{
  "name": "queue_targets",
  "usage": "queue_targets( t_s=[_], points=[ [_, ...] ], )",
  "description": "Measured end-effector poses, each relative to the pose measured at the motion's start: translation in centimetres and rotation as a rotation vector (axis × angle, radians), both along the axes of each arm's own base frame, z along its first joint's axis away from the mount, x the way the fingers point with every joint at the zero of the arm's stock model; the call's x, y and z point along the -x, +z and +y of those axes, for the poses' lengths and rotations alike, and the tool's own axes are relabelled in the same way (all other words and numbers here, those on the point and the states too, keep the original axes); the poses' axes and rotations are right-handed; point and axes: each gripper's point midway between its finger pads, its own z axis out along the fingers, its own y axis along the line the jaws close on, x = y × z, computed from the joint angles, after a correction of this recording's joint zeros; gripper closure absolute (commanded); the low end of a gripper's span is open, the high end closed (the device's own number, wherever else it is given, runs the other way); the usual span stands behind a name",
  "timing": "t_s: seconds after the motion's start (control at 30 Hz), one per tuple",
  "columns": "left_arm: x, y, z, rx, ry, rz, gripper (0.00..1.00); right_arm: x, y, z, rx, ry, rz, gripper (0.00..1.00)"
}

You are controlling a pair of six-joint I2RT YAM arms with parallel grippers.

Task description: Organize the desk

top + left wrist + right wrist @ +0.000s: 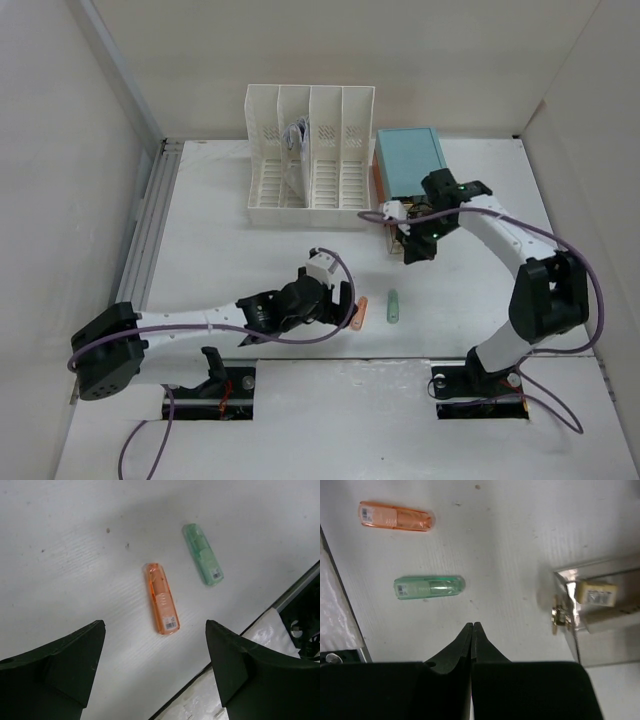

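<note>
White matte desk (250,260), white walls on three sides, ridged metal rail (150,230) along the edge on the left arm's side. The desk lies directly under both claws and spreads out all round them.

Left claw (155,625): fingers spread wide, nothing between them, hovering above the tabletop. A translucent orange plastic marker (161,598) lies flat just ahead of the gap, its barcoded end nearest the claw and its length running away from it. A translucent green plastic marker (202,554) lies farther ahead, off toward the right-hand finger and apart from the orange one.

Right claw (472,626): fingers pressed together, pinching nothing. A clear plastic drawer (600,610) stands pulled out off to one side of it, with a small cream block (594,593) inside. The drawer belongs to the teal-topped box (410,160), which sits beside a white slotted file rack (310,150) at the back.

Step in hand, as I judge it: the left claw takes the orange marker.
- Move forward until the gap sits over the middle of the barrel, not its end.
- Keep the fingers squared across the narrow width, since the barrel is slightly askew to the gap.
- Descend straight and stop just short of the desk, as the marker is low and flat.
- Close slowly, because smooth plastic may squirt out.
- Keep the right-hand finger off the green marker.
- Mind the dark front cut-out edge behind that finger.
</note>
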Motion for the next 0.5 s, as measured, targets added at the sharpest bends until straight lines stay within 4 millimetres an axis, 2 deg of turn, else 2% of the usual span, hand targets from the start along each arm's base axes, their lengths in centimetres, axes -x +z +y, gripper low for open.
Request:
queue_targets(
  t_s=[0.1, 0.2, 0.33, 0.5],
  points=[
    [0.5, -1.6, 0.8, -0.021, 0.019, 0.024, 0.2, 1.1, -2.2, 1.5, 0.078, 0.042, -0.009, 1.0],
    [0.6, -2.2, 1.1, -0.016, 0.038, 0.03, 0.2, 0.6, -4.2, 1.6, 0.182, 0.003, -0.057, 1.0],
    [1.0, -2.2, 1.2, 0.007, 0.045, 0.037, 0.2, -2.6, -5.5, 1.4, 0.288, -0.109, -0.165, 1.0],
    [1.6, -1.6, 1.6, 0.059, 0.049, 0.036, 0.2, -6.8, -6.7, 0.2, 0.404, -0.273, -0.288, 1.0]
  ],
)
